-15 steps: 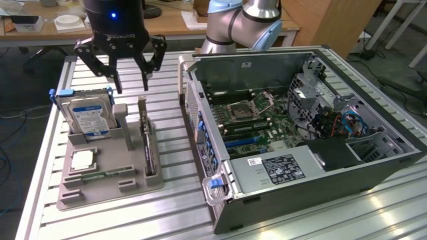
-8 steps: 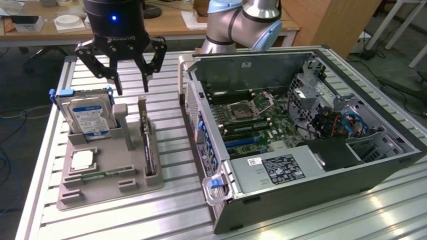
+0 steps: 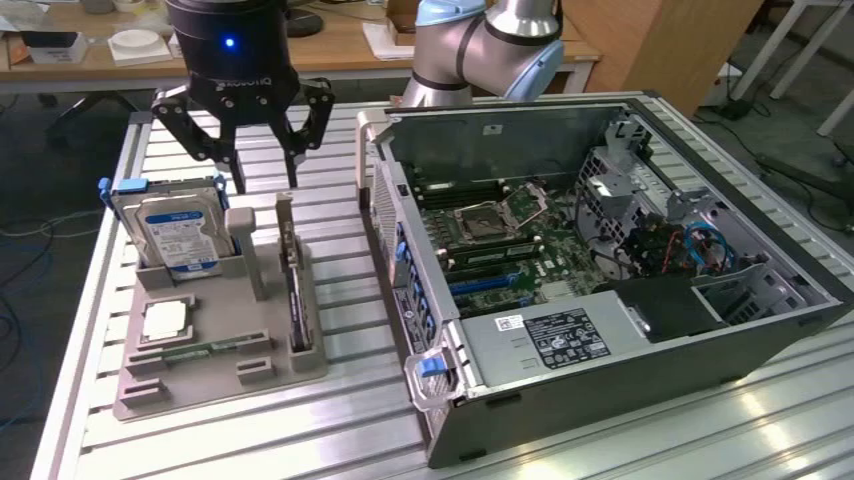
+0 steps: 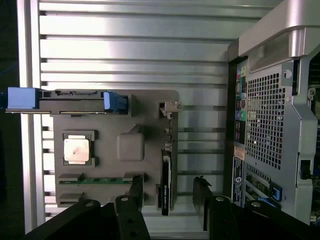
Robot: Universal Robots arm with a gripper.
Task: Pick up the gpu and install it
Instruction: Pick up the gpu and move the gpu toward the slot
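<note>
The pincer [image 3: 263, 182] hangs wide open and empty above the tray [image 3: 200, 385]. The gpu [image 3: 296, 295] stands on edge in the tray's slot on the side nearest the case [image 3: 601, 330], with its silver bracket [image 3: 284, 215] at one end. It looks light, stiff and fragile, so the bare top edge seems the safest hold.

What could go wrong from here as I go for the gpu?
The gpu stands on edge in a narrow slot of the tray; an off-centre grip by the open gripper above might tilt or jam it. The tray's tall grey post stands close beside, so a descending finger could clip it.
</note>
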